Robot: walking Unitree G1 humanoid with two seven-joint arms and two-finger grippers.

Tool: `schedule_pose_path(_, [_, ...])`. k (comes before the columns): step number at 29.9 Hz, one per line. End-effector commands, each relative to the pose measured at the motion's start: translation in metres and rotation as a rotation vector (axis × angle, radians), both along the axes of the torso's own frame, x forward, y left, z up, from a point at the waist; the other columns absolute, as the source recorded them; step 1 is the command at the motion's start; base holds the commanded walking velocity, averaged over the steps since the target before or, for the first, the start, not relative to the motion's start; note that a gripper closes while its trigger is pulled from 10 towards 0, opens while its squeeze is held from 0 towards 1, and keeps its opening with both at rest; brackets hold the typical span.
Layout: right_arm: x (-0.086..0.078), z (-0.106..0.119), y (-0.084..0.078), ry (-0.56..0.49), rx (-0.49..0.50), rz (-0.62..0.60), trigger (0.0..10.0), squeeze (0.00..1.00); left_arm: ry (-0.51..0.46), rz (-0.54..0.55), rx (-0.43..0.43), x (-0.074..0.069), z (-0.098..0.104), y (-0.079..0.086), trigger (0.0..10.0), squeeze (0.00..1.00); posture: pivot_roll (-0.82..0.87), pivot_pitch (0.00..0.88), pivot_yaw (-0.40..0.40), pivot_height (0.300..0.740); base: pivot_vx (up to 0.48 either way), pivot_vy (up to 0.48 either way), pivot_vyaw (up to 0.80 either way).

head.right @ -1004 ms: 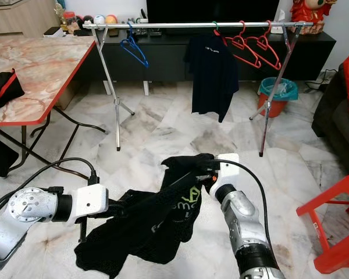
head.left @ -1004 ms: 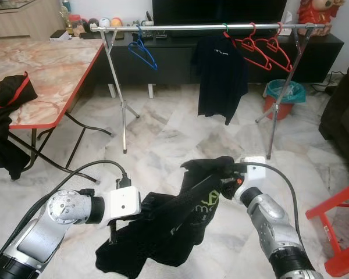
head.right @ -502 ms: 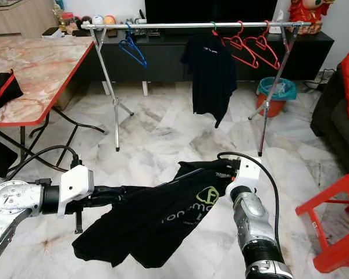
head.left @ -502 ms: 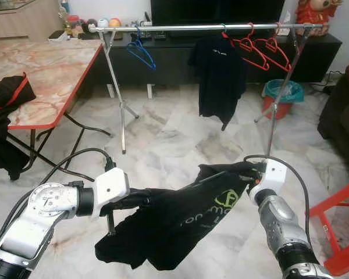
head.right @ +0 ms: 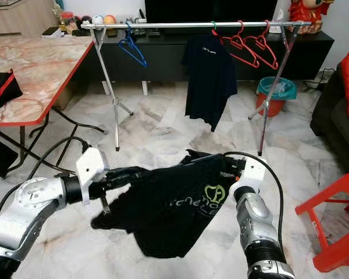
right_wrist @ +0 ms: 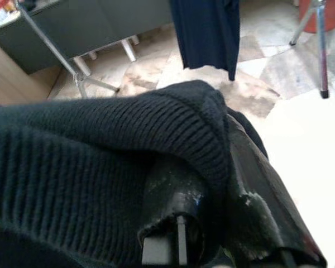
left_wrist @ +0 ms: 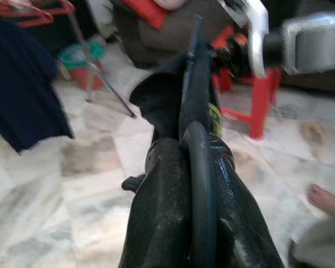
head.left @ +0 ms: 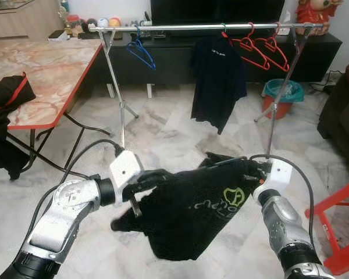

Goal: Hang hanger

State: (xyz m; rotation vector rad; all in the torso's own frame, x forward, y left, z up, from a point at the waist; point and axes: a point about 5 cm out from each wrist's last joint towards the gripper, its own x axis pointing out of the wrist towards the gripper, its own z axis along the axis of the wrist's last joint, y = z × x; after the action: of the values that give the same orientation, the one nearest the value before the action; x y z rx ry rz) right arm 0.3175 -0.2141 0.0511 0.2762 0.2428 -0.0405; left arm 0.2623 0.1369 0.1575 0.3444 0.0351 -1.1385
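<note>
Right now the black shirt (head.left: 203, 200) with the green logo is stretched in the air between the two grippers, low over the marble floor (head.left: 163, 133), its long axis running across the robot from left to right and its loose body sagging below. A dark hanger can be made out, running from the left gripper's fingers into the shirt. The left gripper (head.left: 144, 180) is clenched on the dark hanger, with no cloth bunched around its black fingers (left_wrist: 195, 184). The right gripper (head.left: 253, 172) is clamped on the shirt's opposite, lower end, where a ribbed hem wraps over its fingers (right_wrist: 184, 195).

Both forearms reach forward and bend inward at about chest level, the left elbow swung out wide, the right arm closer to straight.

The relation that matters is the rail (head.left: 203, 27): it lies well ahead of and above the held shirt, parallel to it. Between the blue hanger (head.left: 141, 51) and the hanging dark shirt (head.left: 220, 78) there is a bare stretch of rail. Beyond it hang red hangers (head.left: 262, 49). My guess is the robot must walk forward and lift.
</note>
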Motion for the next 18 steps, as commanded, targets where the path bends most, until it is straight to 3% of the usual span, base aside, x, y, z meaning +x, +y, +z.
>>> schedule_pose_path(1, [0.004,0.009,-0.011,-0.041,-0.003,-0.049,0.0,0.00,-0.009,-0.068,0.049,-0.009,0.007,0.003,10.0,0.00,-0.08,0.000,0.013,0.740,0.000,0.000,0.00])
schedule_pose_path(3, [0.008,0.021,-0.015,-0.106,0.002,-0.039,0.0,0.00,0.028,-0.094,0.167,-0.013,-0.002,0.014,10.0,0.00,-0.08,0.000,0.014,0.740,0.000,0.000,0.00])
schedule_pose_path(5, [0.012,0.029,-0.013,-0.149,0.029,-0.017,0.0,0.00,0.030,-0.070,0.200,-0.011,-0.004,0.016,10.0,0.00,-0.08,0.000,0.014,0.740,0.000,0.000,0.00])
schedule_pose_path(14, [0.018,0.042,-0.004,-0.220,0.024,0.057,0.0,0.00,0.002,-0.012,0.209,-0.004,-0.007,0.008,10.0,0.00,-0.08,0.000,0.011,0.740,0.000,0.000,0.00])
schedule_pose_path(18, [0.021,0.052,0.002,-0.276,0.035,0.119,0.0,0.00,-0.027,0.014,0.291,-0.001,-0.012,0.012,10.0,0.00,-0.08,0.000,0.012,0.740,0.000,0.000,0.00])
